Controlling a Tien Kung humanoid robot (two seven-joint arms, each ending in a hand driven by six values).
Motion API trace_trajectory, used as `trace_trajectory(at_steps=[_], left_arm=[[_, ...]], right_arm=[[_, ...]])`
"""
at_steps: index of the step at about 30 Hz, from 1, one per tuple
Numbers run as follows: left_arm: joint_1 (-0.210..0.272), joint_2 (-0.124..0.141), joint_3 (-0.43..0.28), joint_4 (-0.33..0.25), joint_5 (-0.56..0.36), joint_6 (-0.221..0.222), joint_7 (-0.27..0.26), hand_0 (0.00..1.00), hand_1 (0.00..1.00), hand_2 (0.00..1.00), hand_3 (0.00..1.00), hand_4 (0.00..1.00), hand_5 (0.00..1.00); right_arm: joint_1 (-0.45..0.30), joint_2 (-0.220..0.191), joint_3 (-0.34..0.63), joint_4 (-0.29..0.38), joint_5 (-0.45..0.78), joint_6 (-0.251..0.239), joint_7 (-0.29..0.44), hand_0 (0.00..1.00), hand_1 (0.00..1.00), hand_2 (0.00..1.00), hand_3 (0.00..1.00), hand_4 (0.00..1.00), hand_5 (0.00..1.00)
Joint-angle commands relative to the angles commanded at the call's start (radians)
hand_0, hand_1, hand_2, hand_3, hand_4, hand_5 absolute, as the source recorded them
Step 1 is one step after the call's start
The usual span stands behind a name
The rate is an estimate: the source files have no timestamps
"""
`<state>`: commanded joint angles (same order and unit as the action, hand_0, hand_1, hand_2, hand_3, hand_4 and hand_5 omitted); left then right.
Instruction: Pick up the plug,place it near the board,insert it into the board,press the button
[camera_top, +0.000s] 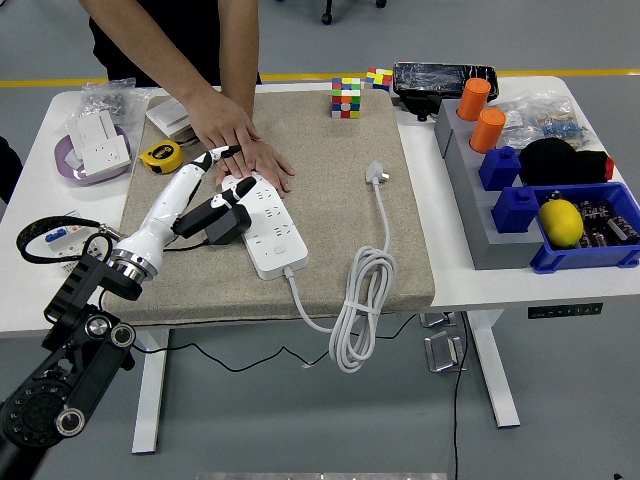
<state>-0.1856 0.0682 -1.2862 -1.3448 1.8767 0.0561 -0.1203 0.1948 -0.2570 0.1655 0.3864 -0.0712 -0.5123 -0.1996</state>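
A white power strip (268, 228) lies on the beige mat (330, 240). A black plug (222, 222) with a black cable sits at the strip's left edge. My left hand (224, 178) reaches in over it with its fingers stretched toward the strip's far end, and the white forearm (165, 220) slants up from the lower left. The fingers are not closed around the plug. A person's hand (240, 145) presses flat on the far end of the strip. The strip's own white plug (375, 175) lies loose to the right.
The strip's white cord (358, 300) coils over the mat's front edge. There is a yellow tape measure (160, 155) and a wall socket (100, 145) at the left, and a Rubik's cube (346, 97) at the back. A grey rack (470, 190) with orange cylinders, blue bins and a lemon (560, 222) stands to the right.
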Motion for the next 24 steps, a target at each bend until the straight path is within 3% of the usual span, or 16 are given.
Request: trace_trajectory(at_steps=[8, 15, 24], left_arm=[[0.058, -0.019, -0.001, 0.012, 0.081, 0.06, 0.001, 0.921, 0.937, 0.888, 0.861, 0.998, 0.998], [0.077, -0.02, -0.003, 0.035, 0.086, 0.06, -0.002, 0.918, 0.932, 0.882, 0.861, 0.998, 0.998], [0.084, -0.016, 0.015, 0.08, 0.065, 0.105, -0.068, 0.896, 0.903, 0.839, 0.834, 0.998, 0.998]], right_arm=[[0.0, -0.002, 0.007, 0.002, 0.0, 0.005, -0.001, 0.774, 0.728, 0.725, 0.759, 0.998, 0.979], [-0.012, -0.004, 0.009, -0.005, 0.011, 0.003, 0.009, 0.775, 0.729, 0.724, 0.758, 0.998, 0.977], [-0.021, -0.011, -0.05, -0.01, 0.151, -0.058, 0.209, 0.809, 0.769, 0.75, 0.771, 0.998, 0.998]])
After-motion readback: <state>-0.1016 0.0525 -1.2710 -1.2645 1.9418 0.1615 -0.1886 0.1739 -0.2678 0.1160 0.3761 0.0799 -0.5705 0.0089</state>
